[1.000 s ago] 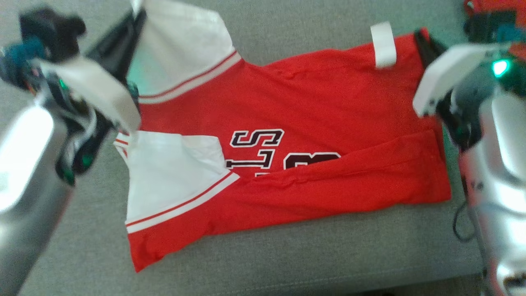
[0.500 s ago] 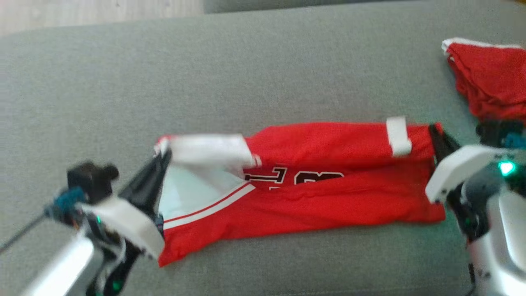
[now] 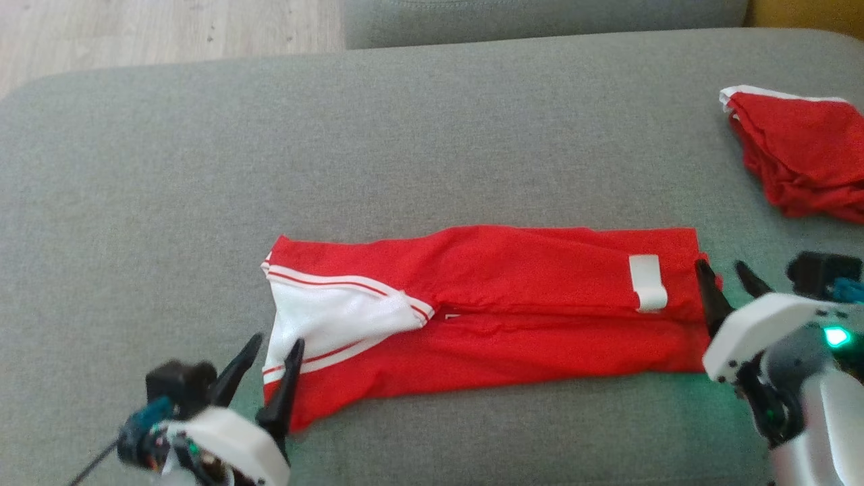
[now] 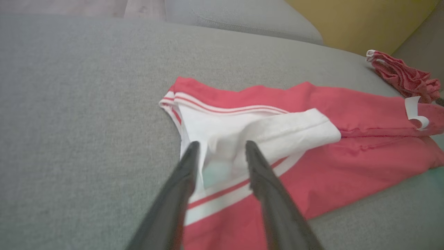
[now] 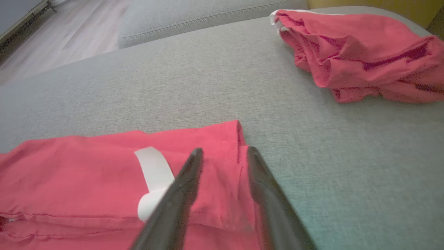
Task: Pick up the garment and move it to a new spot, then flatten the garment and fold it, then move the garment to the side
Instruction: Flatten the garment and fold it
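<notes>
The garment (image 3: 499, 304), a red shirt with white sleeves and a white tag, lies folded into a long strip on the grey sofa cushion (image 3: 405, 135). My left gripper (image 3: 277, 344) stands open at its left end, over the white sleeve (image 4: 242, 132), with nothing between the fingers. At the strip's right end my right gripper (image 3: 725, 273) is also open, its fingers just above the red hem (image 5: 222, 152) beside the white tag (image 5: 154, 173). The cloth rests free of both grippers.
A second red garment (image 3: 800, 155) lies crumpled at the cushion's far right, also in the right wrist view (image 5: 364, 52). Another cushion (image 3: 540, 13) sits behind, with wooden floor (image 3: 169, 27) at the far left.
Both grippers have folded the far edge of the shirt toward me onto the near half and let it go, opening. The head camera has also tilted, showing more of the sofa.
</notes>
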Motion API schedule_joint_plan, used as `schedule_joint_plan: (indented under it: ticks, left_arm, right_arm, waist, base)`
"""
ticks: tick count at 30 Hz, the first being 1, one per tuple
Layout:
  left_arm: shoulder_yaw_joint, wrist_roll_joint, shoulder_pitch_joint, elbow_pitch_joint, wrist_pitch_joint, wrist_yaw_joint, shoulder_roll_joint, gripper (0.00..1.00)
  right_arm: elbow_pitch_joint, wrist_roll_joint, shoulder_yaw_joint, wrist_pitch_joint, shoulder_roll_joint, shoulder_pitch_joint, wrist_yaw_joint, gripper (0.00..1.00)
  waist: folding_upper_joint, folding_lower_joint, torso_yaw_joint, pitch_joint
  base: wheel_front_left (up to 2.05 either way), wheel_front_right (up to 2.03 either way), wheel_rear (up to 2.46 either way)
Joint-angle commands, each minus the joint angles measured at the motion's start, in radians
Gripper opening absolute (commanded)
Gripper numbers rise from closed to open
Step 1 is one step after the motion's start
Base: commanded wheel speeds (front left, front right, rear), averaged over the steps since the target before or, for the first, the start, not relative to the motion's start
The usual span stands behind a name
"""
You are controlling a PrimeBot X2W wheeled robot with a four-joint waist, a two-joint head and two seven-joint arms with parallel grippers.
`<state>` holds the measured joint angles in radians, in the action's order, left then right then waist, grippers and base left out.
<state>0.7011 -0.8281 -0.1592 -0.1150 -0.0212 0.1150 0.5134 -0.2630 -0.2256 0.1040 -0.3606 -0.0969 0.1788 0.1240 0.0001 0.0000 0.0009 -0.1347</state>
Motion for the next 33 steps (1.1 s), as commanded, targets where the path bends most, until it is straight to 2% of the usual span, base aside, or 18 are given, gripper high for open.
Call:
schedule_joint_plan:
  ticks: [1,4,9,10,18,23,33]
  left_arm:
    - [-0.051,-0.005,0.004,0.006,-0.032,0.011,0.014,1.0]
    - [-0.068,-0.003,0.035,-0.001,-0.079,0.031,0.014,1.0]
    - [-0.096,0.028,0.068,0.027,-0.154,0.096,0.014,1.0]
    - [-0.096,0.028,0.068,0.027,-0.154,0.096,0.014,1.0]
    - [-0.129,0.079,0.087,0.104,-0.201,0.2,0.0,1.0]
    - [-0.137,0.098,0.105,0.153,-0.204,0.254,0.001,1.0]
    - [-0.139,0.117,0.128,0.211,-0.195,0.3,0.019,1.0]
  right_arm:
    - [0.043,0.007,0.007,0.022,0.003,-0.005,0.007,1.0]
    - [0.053,0.014,0.04,0.037,0.011,-0.036,0.007,1.0]
    - [0.084,0.019,0.073,0.047,0.024,-0.088,0.007,1.0]
    - [0.084,0.019,0.073,0.047,0.024,-0.088,0.007,1.0]
    - [0.105,0.038,0.078,0.045,0.035,-0.088,0.007,1.0]
    - [0.032,0.073,0.09,0.05,0.02,-0.05,0.007,1.0]
    - [-0.202,0.1,0.132,0.053,-0.02,0.003,0.007,1.0]
  waist:
    - [-0.0001,0.0,0.003,0.011]
    - [-0.0001,0.0,0.009,0.029]
    - [-0.0001,0.0,0.028,0.062]
    - [-0.0001,0.0,0.028,0.062]
    - [-0.0001,0.0,0.061,0.076]
    - [-0.0001,0.0,0.093,0.061]
    - [-0.0001,0.0,0.151,0.037]
  base:
    - [0.0,0.0,0.0]
    - [0.0,0.0,0.0]
    - [0.0,0.0,0.0]
    - [0.0,0.0,0.0]
    - [0.0,0.0,0.0]
    - [0.0,0.0,0.0]
    - [0.0,0.0,0.0]
